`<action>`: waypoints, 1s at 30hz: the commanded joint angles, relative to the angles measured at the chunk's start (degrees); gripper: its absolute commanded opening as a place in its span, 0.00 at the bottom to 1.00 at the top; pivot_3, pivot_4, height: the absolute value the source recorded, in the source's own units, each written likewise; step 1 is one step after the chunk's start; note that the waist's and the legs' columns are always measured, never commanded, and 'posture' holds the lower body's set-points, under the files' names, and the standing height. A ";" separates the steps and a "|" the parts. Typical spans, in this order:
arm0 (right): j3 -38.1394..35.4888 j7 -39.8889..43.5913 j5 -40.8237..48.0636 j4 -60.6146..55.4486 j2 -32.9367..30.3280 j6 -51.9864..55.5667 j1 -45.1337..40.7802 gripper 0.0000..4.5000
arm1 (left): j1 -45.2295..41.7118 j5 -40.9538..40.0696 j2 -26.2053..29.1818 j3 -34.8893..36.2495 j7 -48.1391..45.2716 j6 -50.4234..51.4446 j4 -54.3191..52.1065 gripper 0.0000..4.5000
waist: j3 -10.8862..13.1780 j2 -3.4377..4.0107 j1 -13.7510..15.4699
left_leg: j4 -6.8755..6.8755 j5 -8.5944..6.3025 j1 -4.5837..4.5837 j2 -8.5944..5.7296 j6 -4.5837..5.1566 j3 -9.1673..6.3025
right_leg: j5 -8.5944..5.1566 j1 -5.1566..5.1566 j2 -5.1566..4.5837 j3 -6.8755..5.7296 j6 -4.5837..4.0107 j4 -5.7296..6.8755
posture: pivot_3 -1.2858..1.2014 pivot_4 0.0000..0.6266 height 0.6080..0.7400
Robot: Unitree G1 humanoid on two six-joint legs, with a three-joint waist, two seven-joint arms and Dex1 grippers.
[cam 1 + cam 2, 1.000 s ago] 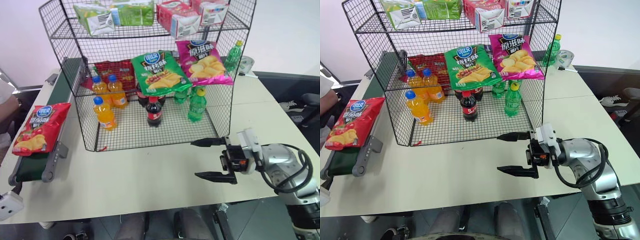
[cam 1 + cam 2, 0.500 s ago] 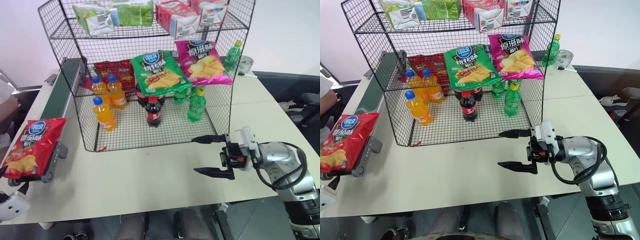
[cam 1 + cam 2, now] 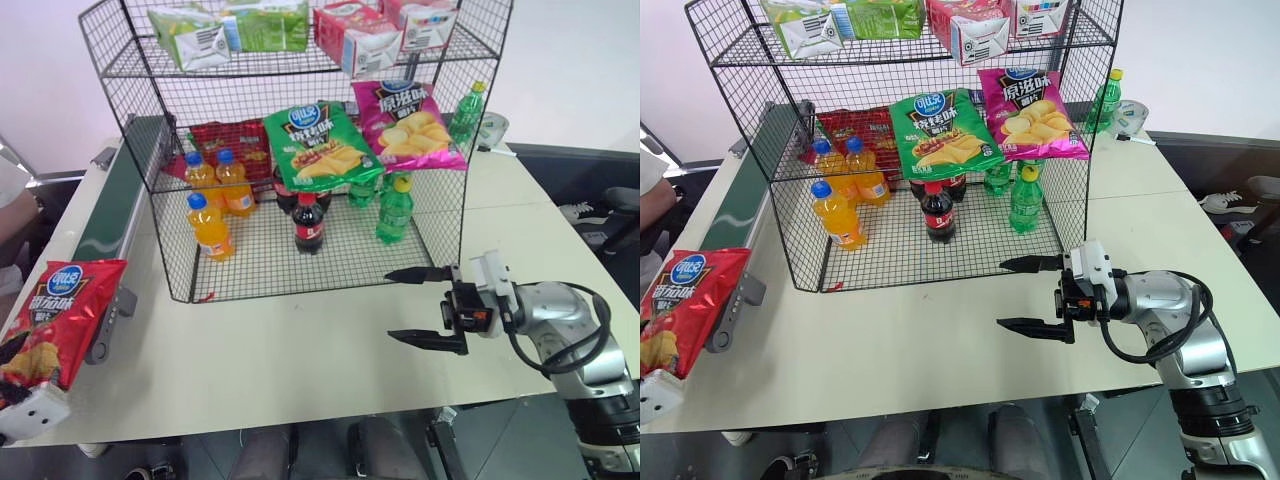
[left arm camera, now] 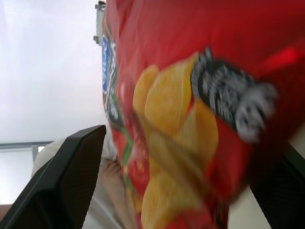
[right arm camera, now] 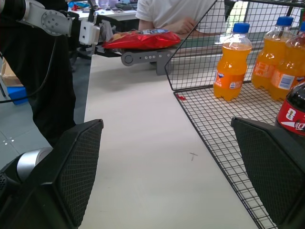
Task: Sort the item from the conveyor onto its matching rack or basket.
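The red chip bag [image 3: 50, 320] hangs over the near end of the dark-green conveyor [image 3: 112, 210], at the table's left edge. Its lower end lies between the fingers of my left gripper [image 3: 25, 395]. In the left wrist view the bag [image 4: 190, 95] spans the gap, with one black finger [image 4: 62, 186] on each side, still apart. My right gripper [image 3: 392, 305] stands open and holds nothing, over the table in front of the black wire rack [image 3: 340, 255].
The rack's lower tier holds orange bottles [image 3: 208, 225], a cola bottle [image 3: 308, 222] and green bottles [image 3: 394, 210]. A green bag [image 3: 320, 145], a magenta bag [image 3: 408, 125] and another red bag [image 3: 232, 140] lie on the middle shelf. A person [image 5: 181, 12] sits beyond the conveyor.
The red bag has ridden down the belt to its near end and tipped over it, between my left gripper's fingers. The right gripper has stayed in place.
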 commanded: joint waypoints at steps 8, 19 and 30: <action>-0.53 0.15 -0.53 0.99 0.24 -1.67 -0.87 1.00 | -0.78 -3.26 1.43 1.87 1.83 -0.67 -2.15 0.01 | -0.09 -0.18 0.79 | 0.03 0.00 0.04 0.00 0.00 -0.01 | 0.00 0.05 -0.01 -0.04 0.00 0.03 | 0.52 0.24 1.00; 0.12 0.41 -1.41 2.14 0.69 -2.83 -1.14 1.00 | 8.28 -4.77 -3.04 7.44 0.40 -0.53 -17.61 0.01 | -0.09 -0.16 0.80 | 0.00 0.00 0.04 0.00 0.00 0.07 | 0.00 0.03 -0.02 0.01 0.00 0.03 | 0.52 0.24 1.00; 0.44 1.27 -2.01 4.40 0.53 -4.01 -1.76 1.00 | 14.07 -9.74 -5.46 12.16 -8.12 -3.82 -37.20 0.01 | -0.09 -0.18 1.25 | 0.04 0.00 0.04 0.01 0.00 0.09 | 0.00 0.08 -0.03 0.00 -0.01 0.01 | 0.52 0.24 1.00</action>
